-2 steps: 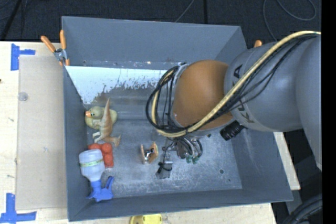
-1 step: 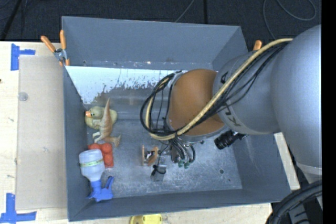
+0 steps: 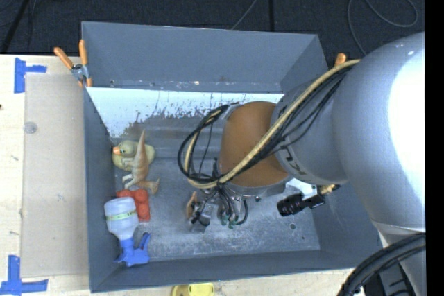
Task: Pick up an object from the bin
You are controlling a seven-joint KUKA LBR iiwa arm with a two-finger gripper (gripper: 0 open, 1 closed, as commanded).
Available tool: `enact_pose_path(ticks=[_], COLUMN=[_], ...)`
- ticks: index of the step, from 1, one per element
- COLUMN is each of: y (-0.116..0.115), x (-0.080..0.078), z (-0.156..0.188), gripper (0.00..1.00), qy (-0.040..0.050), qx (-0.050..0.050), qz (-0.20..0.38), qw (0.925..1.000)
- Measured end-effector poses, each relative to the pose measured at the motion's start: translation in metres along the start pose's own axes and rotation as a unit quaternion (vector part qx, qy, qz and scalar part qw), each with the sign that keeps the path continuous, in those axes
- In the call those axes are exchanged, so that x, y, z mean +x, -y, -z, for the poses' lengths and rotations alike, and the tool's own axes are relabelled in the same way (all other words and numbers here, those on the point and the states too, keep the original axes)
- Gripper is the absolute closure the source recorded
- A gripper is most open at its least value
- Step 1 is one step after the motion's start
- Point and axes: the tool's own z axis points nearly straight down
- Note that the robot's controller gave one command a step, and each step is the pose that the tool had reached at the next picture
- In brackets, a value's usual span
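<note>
Presently the nearest candidate is a small brown piece (image 3: 191, 204), just left of the fingers (image 3: 208, 213), low over the bin floor (image 3: 277, 232). Whether the fingers are spread or pressed together cannot be told, because cables (image 3: 198, 149) hide them. An orange block (image 3: 141, 204), a white bottle (image 3: 121, 216) and a tan figure (image 3: 143, 161) lie well to their left. Centre over one item, clear of its neighbours, before closing.

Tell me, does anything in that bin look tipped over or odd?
Nothing looks broken or spilled. The toys huddle by the bin's left wall; a white-and-blue bottle lies on its side there, below a yellow duck. The gripper sits mid-bin, apart from them.
</note>
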Motion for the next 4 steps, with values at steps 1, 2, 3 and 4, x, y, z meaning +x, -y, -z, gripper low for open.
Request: enact_pose_path(ticks=[1, 2, 3, 4], y=[0.0, -0.013, -0.013, -0.012], x=[0.0, 0.004, 0.004, 0.004], z=[0.0, 0.091, 0.091, 0.093], gripper=[1.0, 1.0, 1.0, 1.0], qy=[0.0, -0.001, -0.001, -0.0027], qx=[0.0, 0.0, 0.0, 0.001], qz=[0.0, 0.001, 0.001, 0.0], qw=[1.0, 1.0, 1.0, 1.0])
